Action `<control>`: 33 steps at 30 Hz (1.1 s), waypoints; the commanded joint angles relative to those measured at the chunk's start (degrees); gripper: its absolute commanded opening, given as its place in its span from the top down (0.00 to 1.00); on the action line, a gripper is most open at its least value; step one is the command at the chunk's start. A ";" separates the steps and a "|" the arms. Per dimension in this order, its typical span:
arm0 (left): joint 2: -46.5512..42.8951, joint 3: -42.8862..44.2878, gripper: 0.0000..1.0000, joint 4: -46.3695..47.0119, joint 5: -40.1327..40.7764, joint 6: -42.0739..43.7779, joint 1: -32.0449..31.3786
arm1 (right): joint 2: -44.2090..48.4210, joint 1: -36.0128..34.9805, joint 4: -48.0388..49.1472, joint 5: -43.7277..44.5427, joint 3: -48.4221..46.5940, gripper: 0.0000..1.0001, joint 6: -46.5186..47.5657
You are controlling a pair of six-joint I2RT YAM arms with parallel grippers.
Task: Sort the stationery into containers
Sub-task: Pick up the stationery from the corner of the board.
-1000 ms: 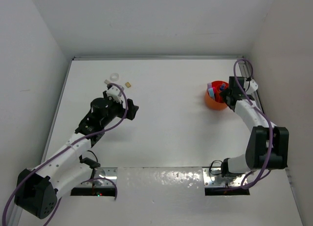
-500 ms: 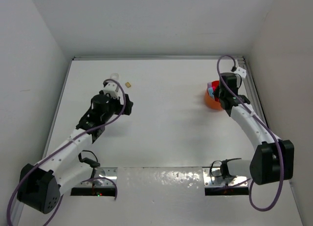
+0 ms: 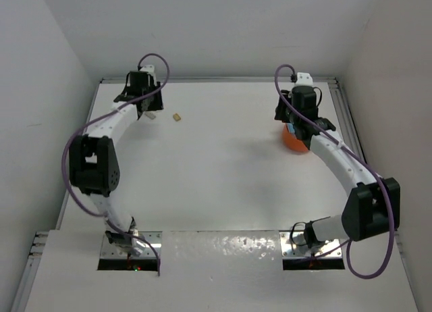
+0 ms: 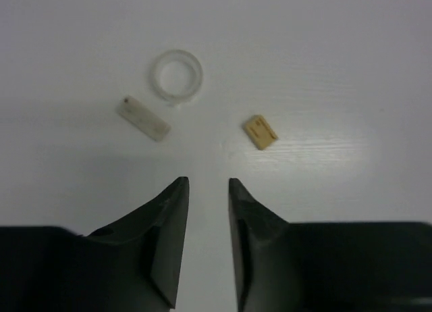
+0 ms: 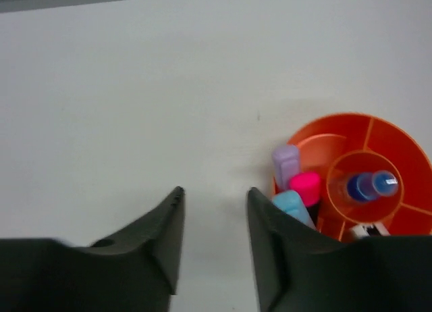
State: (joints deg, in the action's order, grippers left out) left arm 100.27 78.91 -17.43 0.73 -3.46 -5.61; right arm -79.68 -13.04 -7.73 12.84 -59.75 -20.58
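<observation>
While aimed at tape ring (image 4: 176,75) and beige block (image 4: 260,132), holds left gripper (image 4: 206,184) narrow, empty. Holds right gripper (image 5: 214,194) half-parted, empty, just beside orange tub (image 5: 345,117).

No text, label, brand, number or sign could be read. A small white-and-dark piece (image 5: 365,229) was seen inside the orange tub (image 5: 398,146), at its near edge, but any marking on it was too blurred to be made out. On the beige block (image 4: 260,132), well apart from the tub, only faint surface lines were seen, not legible characters.
</observation>
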 commanded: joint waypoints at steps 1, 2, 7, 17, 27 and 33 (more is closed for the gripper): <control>9.46 9.74 0.76 -2.52 5.41 2.22 1.47 | -3.11 -0.41 3.51 -5.45 -4.05 0.65 2.21; 11.86 12.20 0.91 -2.69 6.12 3.19 1.91 | -4.07 -0.41 3.25 -6.94 -5.89 0.80 1.69; 27.51 28.03 0.86 -3.93 5.86 6.63 3.93 | -9.79 -0.50 0.35 -11.34 -12.24 0.78 0.98; 35.61 32.71 0.76 2.58 9.11 8.29 5.52 | -16.21 -0.85 -1.68 -13.98 -19.71 0.78 -1.13; 40.35 33.58 0.86 3.81 7.09 8.21 5.61 | -18.05 -0.94 0.08 -13.02 -21.02 0.78 -4.12; 38.87 33.59 1.00 8.10 -0.10 13.02 4.91 | -20.07 -2.43 -3.34 -13.54 -27.86 0.69 1.67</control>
State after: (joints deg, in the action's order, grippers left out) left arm 139.85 111.09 -13.06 5.91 5.85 -0.62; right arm -98.96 -14.31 -11.31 -0.40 -81.45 -22.22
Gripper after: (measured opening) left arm 0.056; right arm 0.292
